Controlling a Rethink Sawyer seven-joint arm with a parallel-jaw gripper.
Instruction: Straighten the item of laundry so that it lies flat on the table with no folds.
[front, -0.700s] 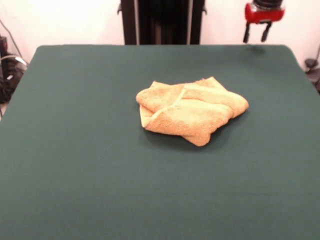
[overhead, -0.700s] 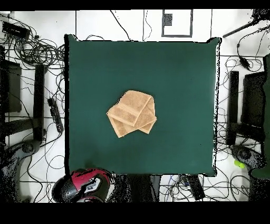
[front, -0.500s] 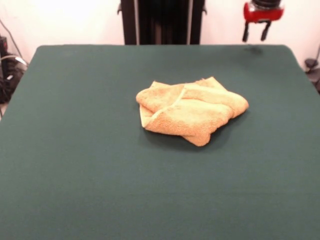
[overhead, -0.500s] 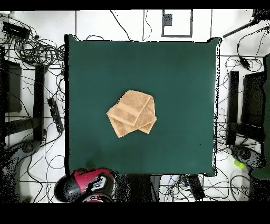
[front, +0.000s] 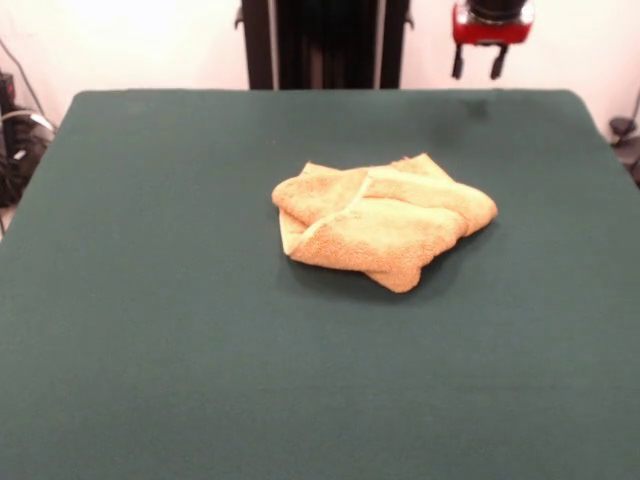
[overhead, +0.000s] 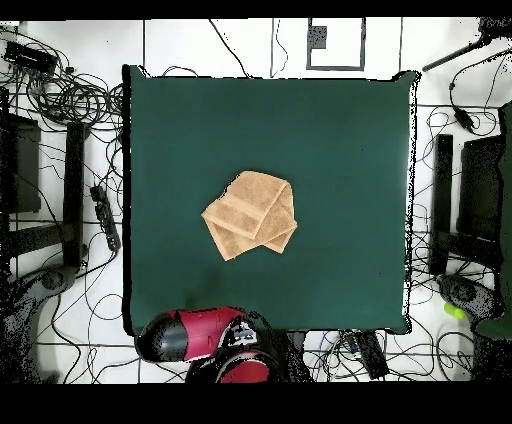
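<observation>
The towel (front: 382, 229) lies bunched near the middle of the bench (front: 150, 330), folded over itself in several layers with a paler hem running across its top. Any pinch here probably risks catching more than one layer, so the whole bundle could lift or slide across the bench instead of opening; a grip on a rounded fold and not a true corner would likely just shift the creases. How the lower layers lie, and where the free corners sit, is hidden beneath the upper flaps. Well beyond the towel, above the bench's far edge, the gripper (front: 476, 66) hangs with its two dark fingers (front: 458, 66) spread apart and empty; the arm above it is cut off by the frame.
</observation>
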